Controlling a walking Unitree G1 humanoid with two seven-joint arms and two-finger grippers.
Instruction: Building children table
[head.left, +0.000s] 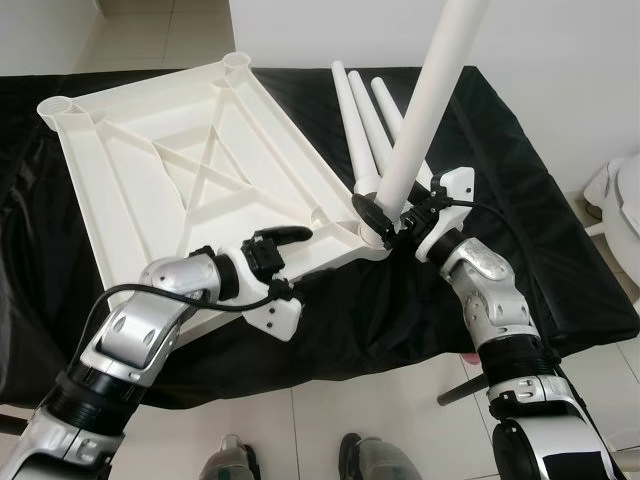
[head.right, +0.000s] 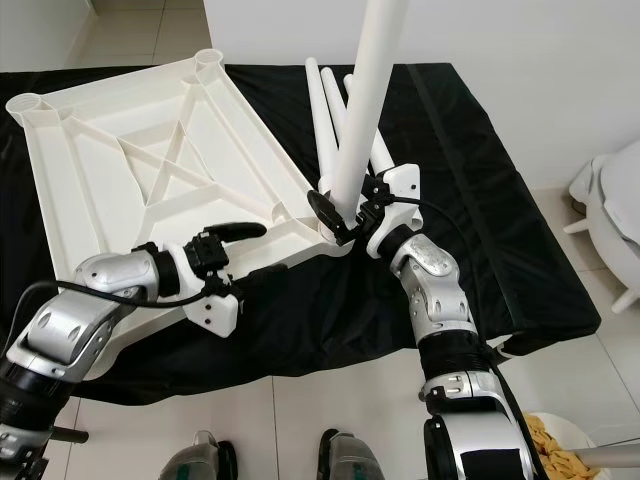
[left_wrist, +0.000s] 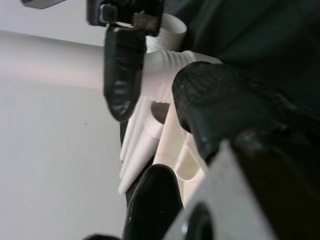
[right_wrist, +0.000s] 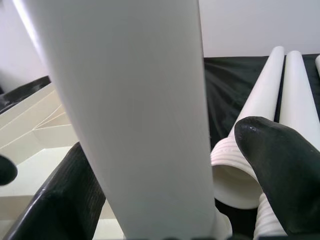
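Left eye view: right hand (head.left: 385, 222) clamps upright leg (head.left: 430, 100); left hand (head.left: 300, 238) hovers open by tabletop (head.left: 150, 150) edge.

Upturned tabletop (head.left: 190, 170) lies on the cloth (head.left: 520, 200) at left, three loose legs (head.left: 362, 120) on the cloth just right of it, a fourth leg (head.left: 430, 100) standing tilted at its near right corner socket.

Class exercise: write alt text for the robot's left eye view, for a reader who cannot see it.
The right gripper holds a white table leg upright at the near corner socket of an upside-down white plastic tabletop on a black-covered table. The left gripper hovers open at the tabletop's near edge, and three more legs lie beyond.
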